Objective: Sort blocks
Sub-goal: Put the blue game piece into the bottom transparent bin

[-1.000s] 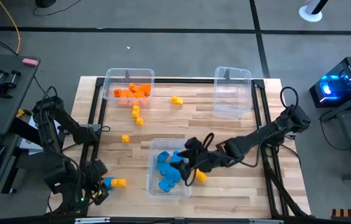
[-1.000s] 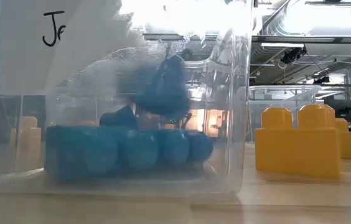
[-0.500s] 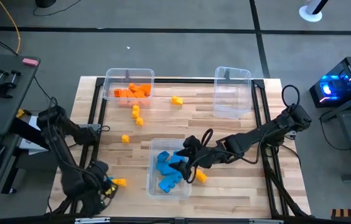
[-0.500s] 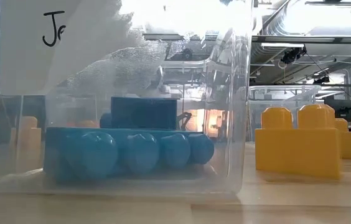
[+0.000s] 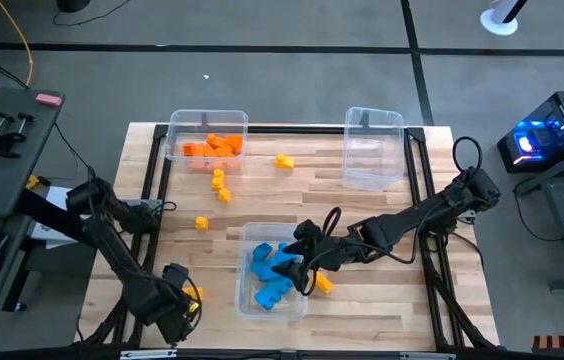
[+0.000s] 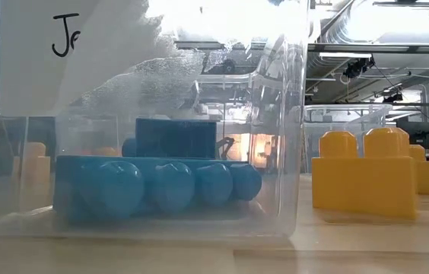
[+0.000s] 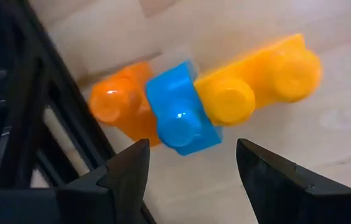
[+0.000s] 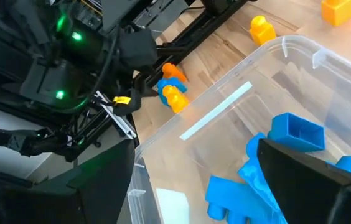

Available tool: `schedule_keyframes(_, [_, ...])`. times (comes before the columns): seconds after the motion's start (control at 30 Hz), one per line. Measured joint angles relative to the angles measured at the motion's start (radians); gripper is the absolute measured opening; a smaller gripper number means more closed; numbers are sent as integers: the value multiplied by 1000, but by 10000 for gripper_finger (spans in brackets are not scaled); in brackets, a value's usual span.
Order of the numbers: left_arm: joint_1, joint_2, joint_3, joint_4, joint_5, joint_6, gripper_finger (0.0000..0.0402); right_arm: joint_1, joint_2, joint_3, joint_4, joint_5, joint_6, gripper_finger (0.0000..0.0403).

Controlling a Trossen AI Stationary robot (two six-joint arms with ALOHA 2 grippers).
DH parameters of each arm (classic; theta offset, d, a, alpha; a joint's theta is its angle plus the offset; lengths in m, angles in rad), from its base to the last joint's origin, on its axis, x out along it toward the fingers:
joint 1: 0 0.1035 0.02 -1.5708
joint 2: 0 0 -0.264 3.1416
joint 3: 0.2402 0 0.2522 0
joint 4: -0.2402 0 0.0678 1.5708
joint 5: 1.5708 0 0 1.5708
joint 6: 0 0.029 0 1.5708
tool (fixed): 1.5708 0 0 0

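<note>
A small cluster of blocks [image 7: 200, 102], orange, blue and yellow joined in a row, lies flat on the table near its front left corner [image 5: 191, 293]. My left gripper [image 7: 192, 152] hangs open just above it, pointing down, one finger on each side of the blue middle block, touching nothing. My right gripper [image 5: 302, 262] stands open over the right rim of the clear bin [image 5: 245, 240] that holds several blue blocks [image 6: 154, 183]. One blue block [image 8: 295, 132] lies on top of the others. A yellow block [image 5: 322, 285] rests on the table right of that bin.
A clear bin with orange blocks [image 5: 209, 146] stands at the far left, and another clear bin [image 5: 374, 150] at the far right. Loose yellow blocks [image 5: 284, 160] [image 5: 220, 186] [image 5: 201, 223] lie between them. Dark frame rails [image 5: 152, 200] run along the table's sides.
My left gripper has come down, rolling as it went, and now hangs over the cluster. A blue block has dropped into the bin under my right gripper and lies on the other blue blocks.
</note>
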Motion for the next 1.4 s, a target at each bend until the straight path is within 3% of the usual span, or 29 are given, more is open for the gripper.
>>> schedule_keyframes(0.33, [-3,-63,-126,82,2,-4,221,3,0,0,0,-1,0,336])
schedule_keyframes(0.63, [0,-69,-183,240,-4,11,140,3,0,0,0,0,0,336])
schedule_keyframes(0.8, [0,-79,-185,242,-10,13,100,3,0,0,0,13,0,336])
schedule_keyframes(1.03, [-12,-213,-189,239,-34,61,75,3,0,0,0,14,0,336])
schedule_keyframes(1.3, [-66,-408,-111,209,-300,89,77,32,-24,-1,-3,5,-50,336])
schedule_keyframes(1.4, [-58,-443,-91,201,-493,106,77,45,-54,-1,1,12,-65,336])
